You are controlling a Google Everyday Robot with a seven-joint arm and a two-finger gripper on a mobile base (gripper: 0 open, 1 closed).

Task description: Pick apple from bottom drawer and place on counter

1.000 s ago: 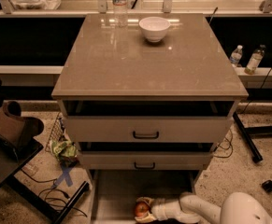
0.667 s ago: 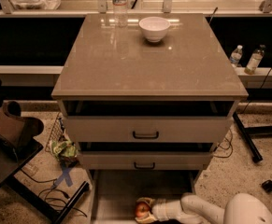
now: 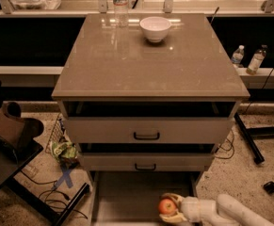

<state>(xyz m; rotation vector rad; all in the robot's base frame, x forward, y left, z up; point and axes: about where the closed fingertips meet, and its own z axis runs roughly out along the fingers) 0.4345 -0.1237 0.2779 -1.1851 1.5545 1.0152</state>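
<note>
The apple [image 3: 166, 206], small and red-orange, is over the front right of the open bottom drawer [image 3: 124, 197], well above its flat floor. My gripper [image 3: 168, 207] reaches in from the lower right on a white arm [image 3: 226, 210]. Its pale fingers [image 3: 172, 198] close around the apple from above and below. The counter [image 3: 150, 67] is the glossy grey-beige top of the cabinet, well above the gripper. The two upper drawers with black handles [image 3: 146, 136] stand slightly pulled out above the bottom drawer.
A white bowl [image 3: 155, 28] and a clear water bottle [image 3: 120, 6] stand at the back of the counter. Two small bottles [image 3: 237, 55] sit on a ledge at right. A dark stand [image 3: 14, 140], cables and a green packet [image 3: 63, 150] lie at left.
The gripper has drawn back to the right with the apple between its fingers; the apple now hangs higher and further right.
</note>
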